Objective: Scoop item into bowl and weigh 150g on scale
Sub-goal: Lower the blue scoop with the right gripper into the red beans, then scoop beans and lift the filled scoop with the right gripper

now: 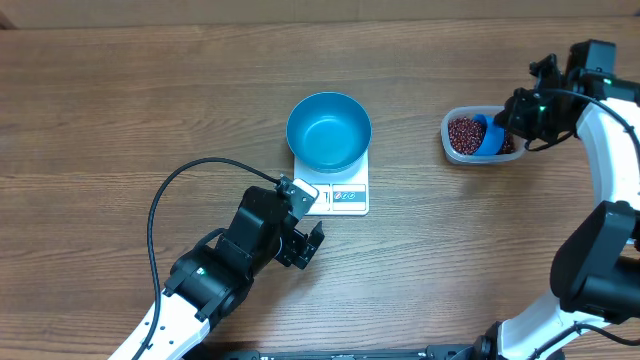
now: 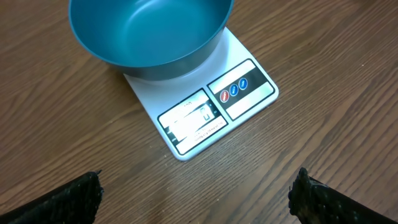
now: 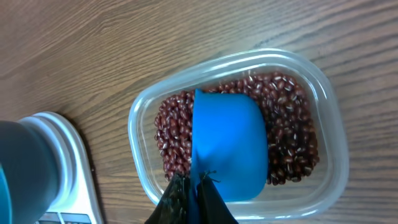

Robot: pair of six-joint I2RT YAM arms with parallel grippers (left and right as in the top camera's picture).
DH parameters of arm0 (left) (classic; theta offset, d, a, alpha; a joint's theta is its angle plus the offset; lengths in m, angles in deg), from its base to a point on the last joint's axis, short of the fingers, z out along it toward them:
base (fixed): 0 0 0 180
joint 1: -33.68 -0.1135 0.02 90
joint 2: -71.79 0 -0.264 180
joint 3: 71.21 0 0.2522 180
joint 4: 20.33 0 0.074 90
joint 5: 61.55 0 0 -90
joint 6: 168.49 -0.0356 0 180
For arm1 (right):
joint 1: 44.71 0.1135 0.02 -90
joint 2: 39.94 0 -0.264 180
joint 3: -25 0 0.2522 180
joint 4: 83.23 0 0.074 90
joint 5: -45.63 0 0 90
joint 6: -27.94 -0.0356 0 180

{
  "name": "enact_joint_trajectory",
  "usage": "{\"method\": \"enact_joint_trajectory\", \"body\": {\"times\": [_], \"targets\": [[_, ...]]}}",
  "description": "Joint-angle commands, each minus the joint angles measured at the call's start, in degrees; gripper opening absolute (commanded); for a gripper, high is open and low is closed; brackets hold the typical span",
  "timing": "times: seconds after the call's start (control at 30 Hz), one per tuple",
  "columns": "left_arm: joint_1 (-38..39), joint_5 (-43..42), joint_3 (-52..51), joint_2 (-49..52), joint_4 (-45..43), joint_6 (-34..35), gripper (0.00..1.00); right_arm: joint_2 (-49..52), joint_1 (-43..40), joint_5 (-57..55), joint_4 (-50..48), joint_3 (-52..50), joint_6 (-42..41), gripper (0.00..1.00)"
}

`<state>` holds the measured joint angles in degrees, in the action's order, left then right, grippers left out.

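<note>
Loading the scoop, the opening step of the weighing. The right gripper point(image 3: 194, 198), jaws pinched tight on the near end of the blue scoop point(image 3: 229, 146), holds it down among the beans point(image 3: 289, 146) that fill the clear tub point(image 3: 329, 106) at the right of the table point(image 1: 120, 100). The bowl point(image 1: 329, 128) sits empty on the scale point(image 1: 345, 197) at the centre, well apart from the tub. The left gripper point(image 1: 305, 242), jaws spread wide and holding nothing, hovers just beside the display end of the scale. The display point(image 2: 189, 121) is too blurred to read, and whether the scoop's hollow faces up or down cannot be told. To do the step well, judging from this layout: drive the scoop's front edge under the heap along the tub's long side, then tip it back so the load settles before lifting over the rim. A modest, level load is safer than a heaped one, since the carry crosses bare table and loose beans roll. The light tub may slide under the push, so a slow entry helps. The idle left arm should stay off the scale so that it adds no weight
</note>
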<state>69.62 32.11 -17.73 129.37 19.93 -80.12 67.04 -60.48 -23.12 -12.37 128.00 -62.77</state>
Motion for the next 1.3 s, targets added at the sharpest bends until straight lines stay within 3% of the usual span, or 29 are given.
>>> {"method": "enact_joint_trajectory", "body": {"times": [0.0, 0.27, 0.97, 1.1, 1.27], "targets": [[-0.31, -0.31, -0.37, -0.7, -0.13, 0.35, 1.0, 0.5, -0.94, 3.32, 0.72, -0.74, -0.72, 0.04], [-0.31, -0.31, -0.37, -0.68, -0.13, 0.35, 0.99, 0.52, -2.38, 5.88, 0.17, -4.13, -1.03, 0.04], [-0.31, -0.31, -0.37, -0.7, -0.13, 0.35, 0.99, 0.52, -6.91, 8.92, 0.26, -4.15, -15.69, 0.04], [-0.31, -0.31, -0.37, -0.7, -0.13, 0.35, 1.0, 0.52, -8.76, 11.54, 0.26, -4.17, -15.13, 0.04], [-0.31, -0.31, -0.37, -0.7, -0.13, 0.35, 1.0, 0.52, -11.17, 16.17, 0.9, -4.17, -7.67, 0.04]]}}
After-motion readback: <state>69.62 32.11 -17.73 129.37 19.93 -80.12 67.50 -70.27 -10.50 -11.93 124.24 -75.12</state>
